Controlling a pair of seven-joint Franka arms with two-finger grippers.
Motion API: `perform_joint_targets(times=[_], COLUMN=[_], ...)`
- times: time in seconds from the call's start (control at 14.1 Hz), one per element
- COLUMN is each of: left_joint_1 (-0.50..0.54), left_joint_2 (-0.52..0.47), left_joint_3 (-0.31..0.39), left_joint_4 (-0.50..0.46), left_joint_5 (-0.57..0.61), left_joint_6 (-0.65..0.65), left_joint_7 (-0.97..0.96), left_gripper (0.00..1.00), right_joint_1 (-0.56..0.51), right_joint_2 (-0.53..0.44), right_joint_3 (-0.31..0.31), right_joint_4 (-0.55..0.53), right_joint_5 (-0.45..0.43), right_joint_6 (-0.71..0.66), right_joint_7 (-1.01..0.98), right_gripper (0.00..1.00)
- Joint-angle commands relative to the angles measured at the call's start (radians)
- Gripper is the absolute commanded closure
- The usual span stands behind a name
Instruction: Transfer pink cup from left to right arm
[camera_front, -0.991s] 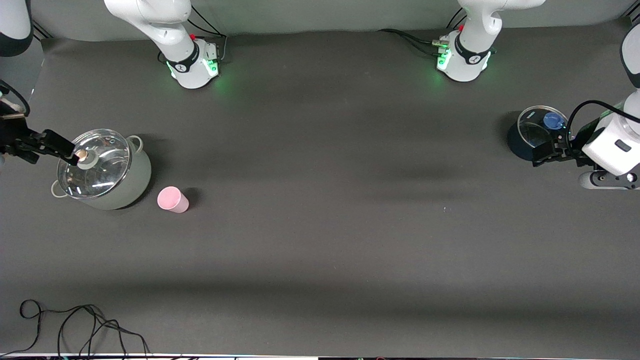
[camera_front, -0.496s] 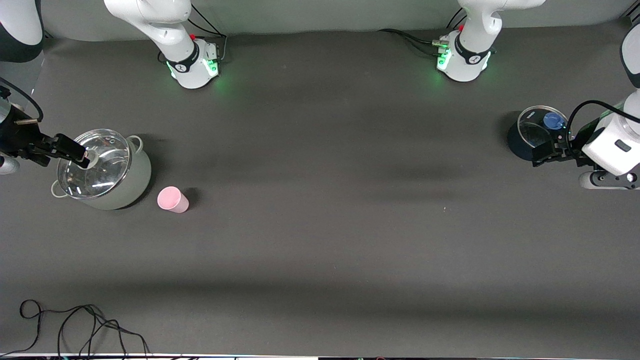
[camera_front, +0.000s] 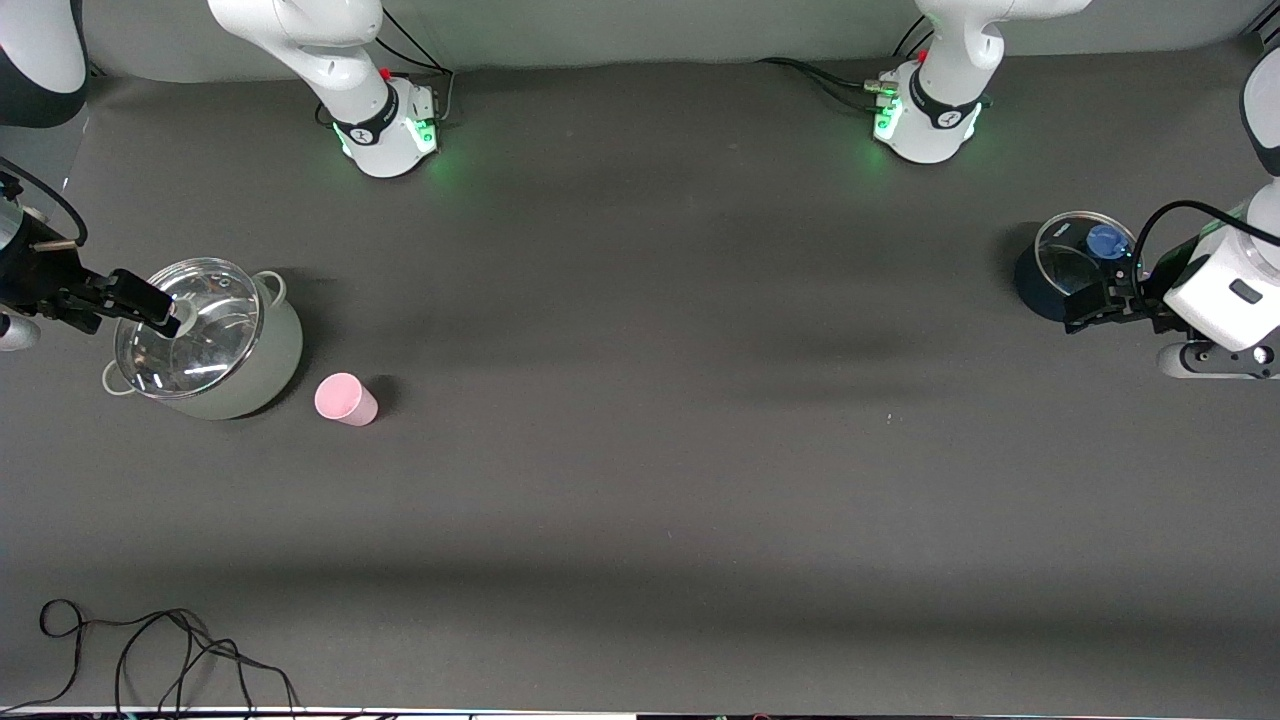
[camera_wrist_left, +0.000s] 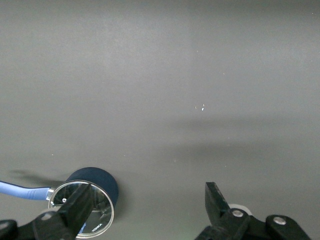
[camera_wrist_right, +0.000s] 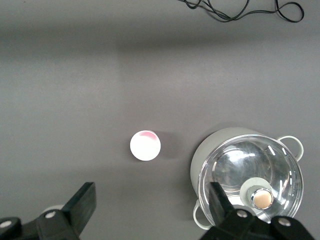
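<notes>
Beside the grey pot (camera_front: 215, 355), the pink cup (camera_front: 345, 399) stands near the spread-fingered right gripper (camera_front: 150, 310).

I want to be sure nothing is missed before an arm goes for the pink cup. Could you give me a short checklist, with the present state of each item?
1. Pink cup stands on the table, with free space around it: ok.
2. Cup apart from the grey lidded pot beside it: ok, a small gap shows.
3. Left gripper open and empty, next to the dark blue pot at the left arm's end of the table: ok.
4. Right gripper open and empty, over the grey pot's lid: ok.
5. Cup in a gripper: not ok, neither holds it.
6. Left gripper close to the cup: not ok, the cup is at the right arm's end.
</notes>
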Motion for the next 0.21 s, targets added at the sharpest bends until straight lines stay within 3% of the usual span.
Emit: perform_joint_targets(times=[0.0, 0.14], left_joint_1=[-0.001, -0.001], left_joint_2=[0.004, 0.006], left_joint_3=[-0.001, -0.001], left_joint_4=[0.016, 0.016], left_joint_5=[0.01, 0.01], left_joint_6=[-0.014, -0.014], left_joint_7=[0.008, 0.008], left_gripper=[0.0, 0.0], right_joint_1=[0.008, 0.01], right_joint_2=[0.003, 0.003], right_joint_3=[-0.004, -0.004], right_joint_4=[0.009, 0.009], right_joint_5=[-0.008, -0.008], right_joint_6=[0.01, 0.01], right_joint_7=[0.023, 0.023], right_gripper=[0.0, 0.0])
